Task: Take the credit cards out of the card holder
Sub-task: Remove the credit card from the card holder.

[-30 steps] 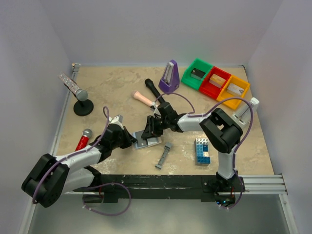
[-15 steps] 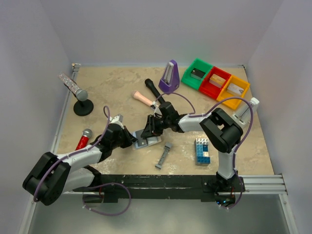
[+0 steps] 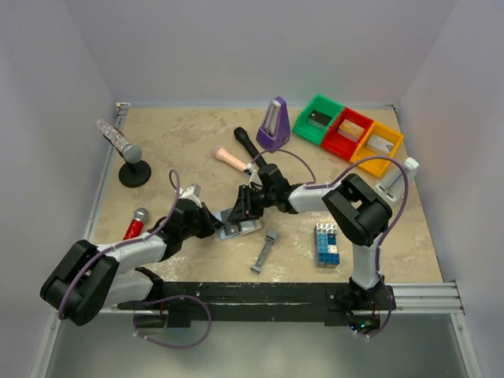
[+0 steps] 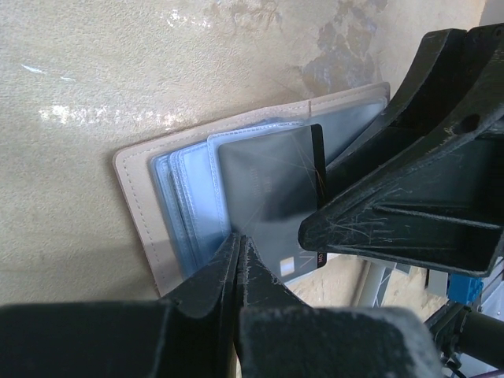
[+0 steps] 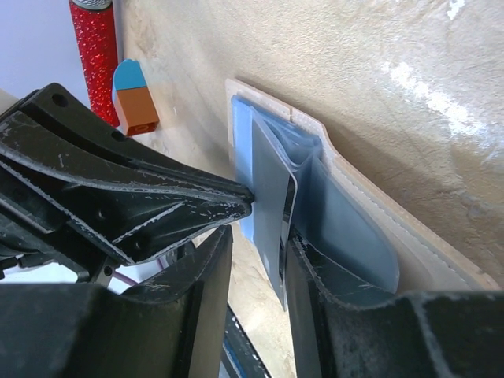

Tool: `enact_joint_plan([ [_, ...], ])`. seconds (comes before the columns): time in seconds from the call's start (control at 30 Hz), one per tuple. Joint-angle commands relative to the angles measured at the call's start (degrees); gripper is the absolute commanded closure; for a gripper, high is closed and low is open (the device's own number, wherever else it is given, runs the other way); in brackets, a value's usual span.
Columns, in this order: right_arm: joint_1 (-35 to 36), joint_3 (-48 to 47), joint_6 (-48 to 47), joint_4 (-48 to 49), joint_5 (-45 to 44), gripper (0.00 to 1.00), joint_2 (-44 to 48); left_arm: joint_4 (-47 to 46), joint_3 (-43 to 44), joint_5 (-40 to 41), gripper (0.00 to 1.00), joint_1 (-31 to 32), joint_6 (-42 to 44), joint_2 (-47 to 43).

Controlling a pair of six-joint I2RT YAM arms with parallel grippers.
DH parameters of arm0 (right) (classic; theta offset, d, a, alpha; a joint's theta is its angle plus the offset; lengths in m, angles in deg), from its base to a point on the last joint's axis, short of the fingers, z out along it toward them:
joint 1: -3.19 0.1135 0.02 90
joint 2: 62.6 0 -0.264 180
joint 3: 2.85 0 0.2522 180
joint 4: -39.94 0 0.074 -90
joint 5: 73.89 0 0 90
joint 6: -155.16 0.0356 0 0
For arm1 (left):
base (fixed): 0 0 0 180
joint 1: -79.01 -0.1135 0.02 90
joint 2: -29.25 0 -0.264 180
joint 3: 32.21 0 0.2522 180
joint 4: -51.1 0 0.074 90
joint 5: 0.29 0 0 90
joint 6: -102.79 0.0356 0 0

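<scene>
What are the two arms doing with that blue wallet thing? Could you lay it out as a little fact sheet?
Card holder: open on the table, between the two arms
Left gripper: shut, its tip down on the holder's light-blue pockets
Right gripper: jaws apart, one on each side of a card's edge
Dark card: at the holder's pockets, not yet lifted clear
Stage: a card is being worked loose; no card is seen lying out of the holder
</scene>
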Motion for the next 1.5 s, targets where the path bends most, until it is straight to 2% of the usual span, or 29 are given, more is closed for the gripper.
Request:
enact_joint_plan([
  [0.0, 1.2, -2.6, 0.4, 2.2, 6.0, 0.65, -0.4, 0.2, -0.4, -1.6, 1.0, 0.1, 0.9, 1.5],
  [0.1, 1.0, -2.2, -0.1, 1.4, 5.6, 0.66, 0.3, 1.6, -0.4, -0.7, 1.0, 0.1, 0.8, 0.4],
  [0.3, 0.3, -1.3, -0.4, 0.9, 4.9, 0.68, 1.7, 4.7, -0.6, 2.2, 0.92, 0.2, 0.9, -1.7],
  [0.57, 0.0, -0.5, -0.4, 1.0, 4.7, 0.73, 2.8, 5.5, -0.8, 2.9, 0.92, 0.2, 0.7, -1.6],
  [0.97, -0.9, 0.9, -0.7, 0.8, 4.8, 0.73, 4.8, 6.6, -1.3, 4.3, 0.92, 0.1, 0.4, -1.7],
  [1.13, -1.0, 1.4, -0.8, 0.8, 4.8, 0.74, 5.3, 6.7, -1.5, 4.4, 0.88, 0.2, 0.1, -2.0],
  [1.47, -1.6, 2.1, -0.9, 0.8, 4.6, 0.77, 5.8, 7.2, -2.0, 4.9, 0.9, 0.1, 0.2, -2.2],
])
